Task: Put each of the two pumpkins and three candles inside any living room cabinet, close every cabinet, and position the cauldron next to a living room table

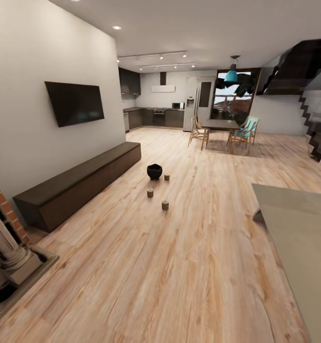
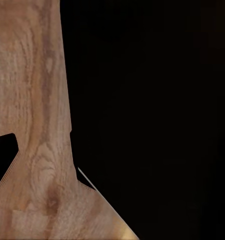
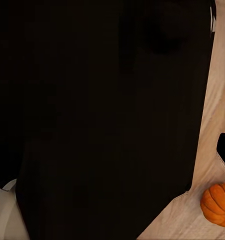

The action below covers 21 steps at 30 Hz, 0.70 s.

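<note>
Cauldron (image 1: pixel 154 171) sat on wood floor (image 1: pixel 189 267) beside three candles (image 1: pixel 150 192), near closed cabinet (image 1: pixel 79 183). Pumpkin (image 3: pixel 218 204) on floor. Finger state: can't tell, either gripper.

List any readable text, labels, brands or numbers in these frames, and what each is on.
None readable.
The wall TV has a blank dark screen with no logo visible.
The kitchen appliances, microwave and fridge, are too small and blurred to show any marking.
The cauldron, the three candles on the floor, the cabinet and the pumpkin carry no lettering.
</note>
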{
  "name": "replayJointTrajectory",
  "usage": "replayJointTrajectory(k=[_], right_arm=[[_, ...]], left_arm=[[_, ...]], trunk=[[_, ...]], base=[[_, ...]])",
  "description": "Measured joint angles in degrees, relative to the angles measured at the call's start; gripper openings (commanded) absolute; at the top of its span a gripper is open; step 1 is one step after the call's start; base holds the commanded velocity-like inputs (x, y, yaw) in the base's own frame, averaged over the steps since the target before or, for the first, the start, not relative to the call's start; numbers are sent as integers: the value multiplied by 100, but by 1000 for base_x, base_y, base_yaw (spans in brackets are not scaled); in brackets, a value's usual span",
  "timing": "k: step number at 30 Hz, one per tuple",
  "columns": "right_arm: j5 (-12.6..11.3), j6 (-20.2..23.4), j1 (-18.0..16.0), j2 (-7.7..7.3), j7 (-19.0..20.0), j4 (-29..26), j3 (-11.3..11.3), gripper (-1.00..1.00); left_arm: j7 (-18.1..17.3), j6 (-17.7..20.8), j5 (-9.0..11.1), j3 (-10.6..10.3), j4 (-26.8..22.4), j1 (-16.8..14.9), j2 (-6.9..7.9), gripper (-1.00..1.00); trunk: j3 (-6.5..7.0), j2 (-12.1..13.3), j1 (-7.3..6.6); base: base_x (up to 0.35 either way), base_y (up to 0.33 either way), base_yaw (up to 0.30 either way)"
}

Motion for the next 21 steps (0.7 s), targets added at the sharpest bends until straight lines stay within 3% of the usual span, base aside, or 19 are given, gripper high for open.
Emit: replayJointTrajectory(k=[21], right_arm=[[-4,-16,1,32,0,27,0,100]], left_arm=[[-9,-87,-1,-1,0,4,1,100]], trunk=[[0,0,0]], base=[[337,0,0]])
